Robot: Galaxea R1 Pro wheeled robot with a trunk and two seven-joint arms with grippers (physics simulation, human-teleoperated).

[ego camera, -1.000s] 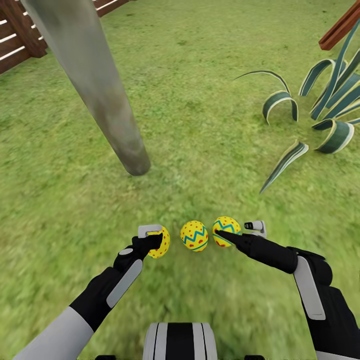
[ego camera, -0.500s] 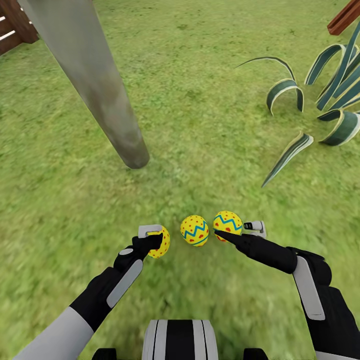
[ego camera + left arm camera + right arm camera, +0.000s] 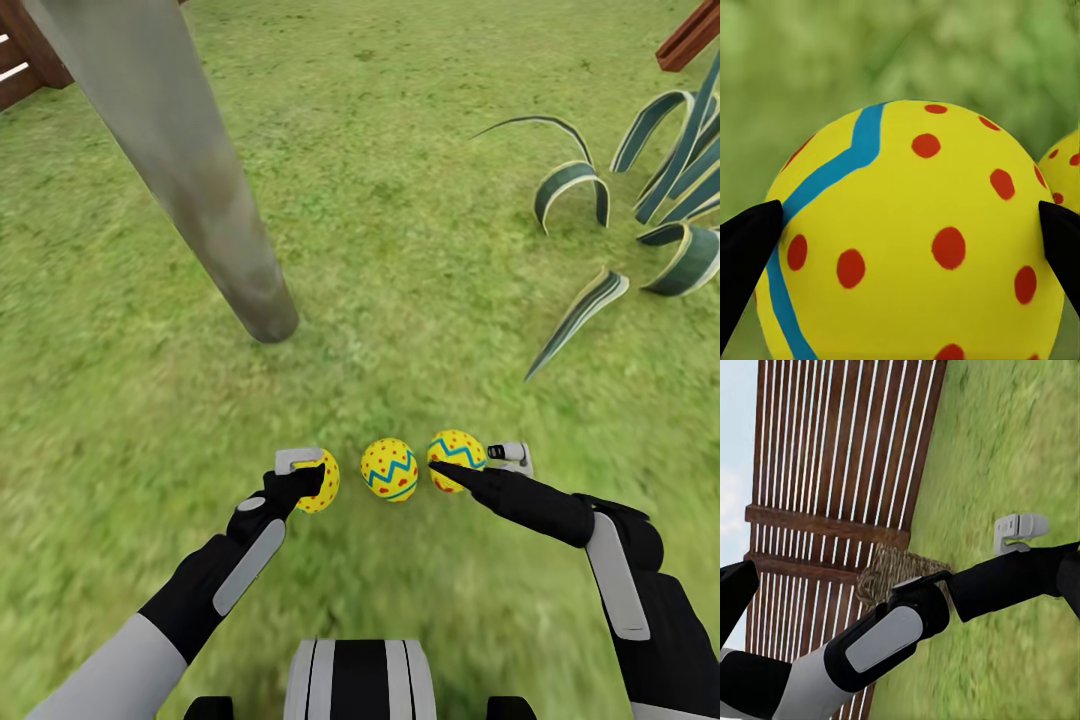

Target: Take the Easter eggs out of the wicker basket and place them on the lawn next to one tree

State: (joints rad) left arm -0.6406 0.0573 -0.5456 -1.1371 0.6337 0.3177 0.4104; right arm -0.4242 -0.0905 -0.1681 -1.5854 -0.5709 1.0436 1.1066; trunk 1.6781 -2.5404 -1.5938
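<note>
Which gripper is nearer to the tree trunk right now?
Left. The left gripper, shut on an egg, sits closer below the trunk; the right gripper is farther off to its right.

Slat fence [image 3: 832, 472], striped plant [image 3: 650, 200].

I see smooth, matt painted eggs [image 3: 390, 470], a rough mottled tree [image 3: 200, 190] trunk, coarse lawn [image 3: 400, 250], slatted wooden fence [image 3: 832, 472], woven wicker basket [image 3: 881, 574], and my left pincer [image 3: 312, 478] in matt black plastic.

arms: black, grey panels, pale upper sleeves | fingers [image 3: 298, 460]: black-tipped | trunk: black-white striped
</note>
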